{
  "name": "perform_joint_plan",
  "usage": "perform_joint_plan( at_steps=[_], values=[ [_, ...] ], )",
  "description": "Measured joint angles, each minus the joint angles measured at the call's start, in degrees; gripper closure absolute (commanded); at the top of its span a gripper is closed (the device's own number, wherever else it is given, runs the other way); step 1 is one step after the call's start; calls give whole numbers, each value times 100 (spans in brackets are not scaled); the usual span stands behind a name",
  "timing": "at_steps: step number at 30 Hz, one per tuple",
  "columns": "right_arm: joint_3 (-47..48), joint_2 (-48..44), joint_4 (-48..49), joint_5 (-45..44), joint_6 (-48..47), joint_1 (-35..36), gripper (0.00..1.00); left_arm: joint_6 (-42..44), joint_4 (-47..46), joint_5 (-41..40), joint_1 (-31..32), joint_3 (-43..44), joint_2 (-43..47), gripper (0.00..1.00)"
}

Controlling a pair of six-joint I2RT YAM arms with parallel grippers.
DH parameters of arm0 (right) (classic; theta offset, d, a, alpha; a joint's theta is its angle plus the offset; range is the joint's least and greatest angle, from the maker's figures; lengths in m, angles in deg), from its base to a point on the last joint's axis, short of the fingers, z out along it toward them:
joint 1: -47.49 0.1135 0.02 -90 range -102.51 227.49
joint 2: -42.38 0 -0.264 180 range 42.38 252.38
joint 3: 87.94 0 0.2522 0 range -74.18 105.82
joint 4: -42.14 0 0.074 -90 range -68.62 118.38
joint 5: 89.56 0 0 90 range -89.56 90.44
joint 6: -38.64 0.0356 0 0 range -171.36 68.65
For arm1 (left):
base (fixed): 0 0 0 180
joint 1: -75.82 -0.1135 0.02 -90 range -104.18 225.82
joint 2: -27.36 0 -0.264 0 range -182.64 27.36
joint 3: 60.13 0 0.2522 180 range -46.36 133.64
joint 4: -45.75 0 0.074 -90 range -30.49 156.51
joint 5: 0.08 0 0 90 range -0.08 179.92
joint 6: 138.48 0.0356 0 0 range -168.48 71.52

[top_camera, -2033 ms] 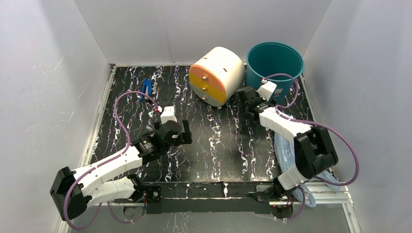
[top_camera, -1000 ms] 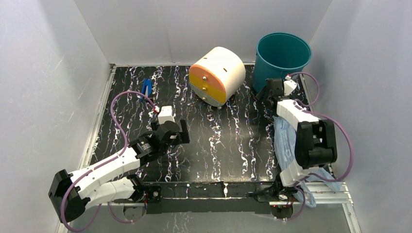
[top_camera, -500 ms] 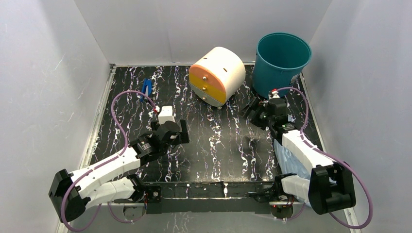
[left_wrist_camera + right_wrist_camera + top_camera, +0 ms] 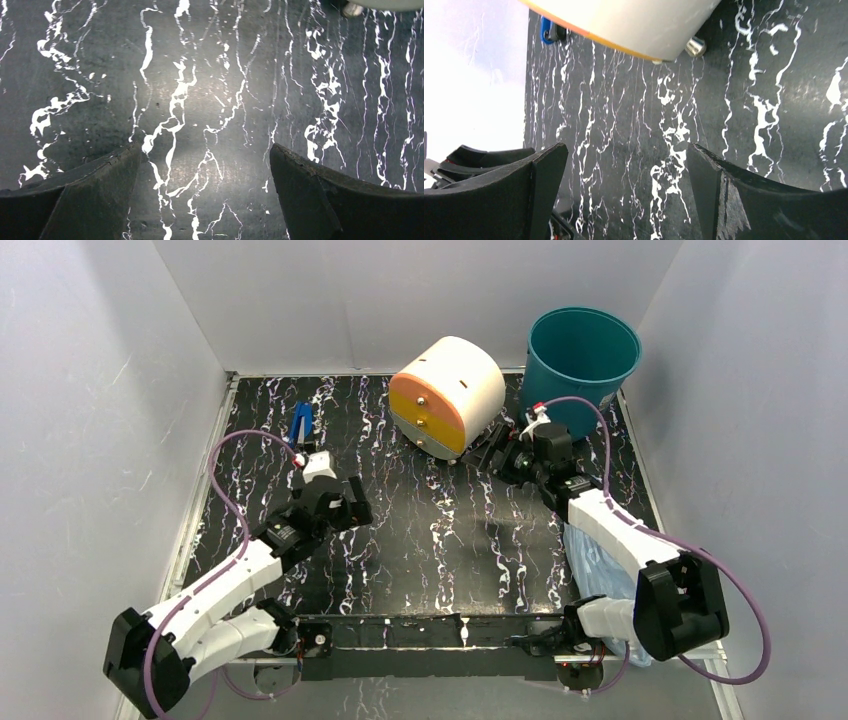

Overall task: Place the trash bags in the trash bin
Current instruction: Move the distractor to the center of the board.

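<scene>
Left jaws: spread wide, empty, above the black marbled worktop (image 4: pixel 440 540), left of and nearer than the cream-and-orange drum (image 4: pixel 447 395).
Small blue object (image 4: pixel 301 422): well left of the drum.
Right jaws: spread wide, empty, just beside the drum's near right edge.
Trash bin (image 4: pixel 582 360): teal, upright, right of the drum.
Trash bag (image 4: pixel 595 580): light blue, crumpled on the worktop, right of and nearer than the drum, partly under the right arm, outside the bin.

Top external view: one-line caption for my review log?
Left end effector and right end effector open, empty; trash bag lies near-right; trash bin stands far-right.
</scene>
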Motion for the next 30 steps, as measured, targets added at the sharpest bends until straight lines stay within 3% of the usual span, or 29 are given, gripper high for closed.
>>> perform_joint_plan(
  at_steps=[7,16,23,30],
  values=[
    [507,275,2,-203,-52,20,1,46,66,402,-457,-138,337,2],
    [1707,1650,44,-308,-658,382,1,181,269,457,-470,-138,374,2],
    [2736,2581,-400,-402,-1233,540,1,219,435,450,-487,-138,560,2],
    [3023,2850,-1134,-728,-1609,557,1,223,501,435,-487,-138,619,2]
  ],
)
